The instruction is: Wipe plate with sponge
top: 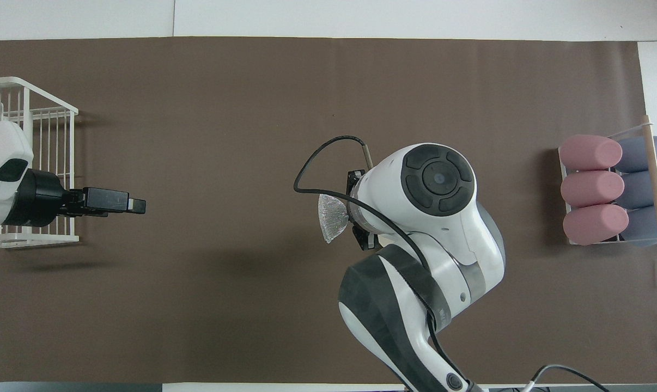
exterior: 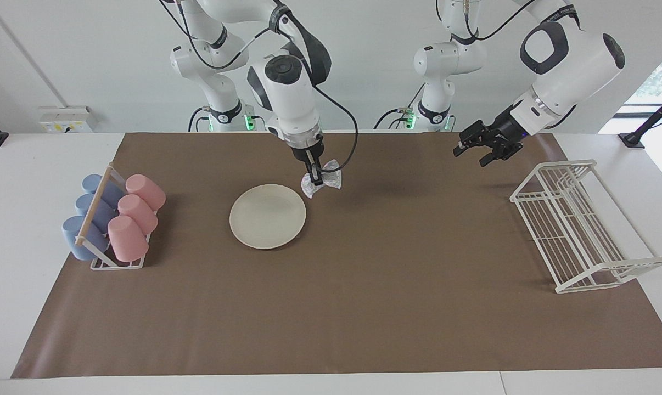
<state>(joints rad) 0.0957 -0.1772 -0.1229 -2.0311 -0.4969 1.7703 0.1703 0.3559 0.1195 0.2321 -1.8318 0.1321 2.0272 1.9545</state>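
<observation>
The round cream-white plate (exterior: pixel 267 215) lies bare on the brown mat. In the overhead view my right arm hides it. My right gripper (exterior: pixel 315 181) hangs in the air, shut on the silvery glittery sponge (exterior: pixel 321 184). The sponge (top: pixel 331 216) is lifted clear of the plate, over the mat just off the plate's rim toward the left arm's end. My left gripper (exterior: pixel 469 156) waits open and holds nothing. It is raised over the mat beside the wire rack and also shows in the overhead view (top: pixel 138 206).
A small rack of pink and blue cups (exterior: pixel 114 219) stands at the right arm's end of the mat. A white wire dish rack (exterior: pixel 578 225) stands at the left arm's end. The brown mat (exterior: pixel 364 307) covers most of the table.
</observation>
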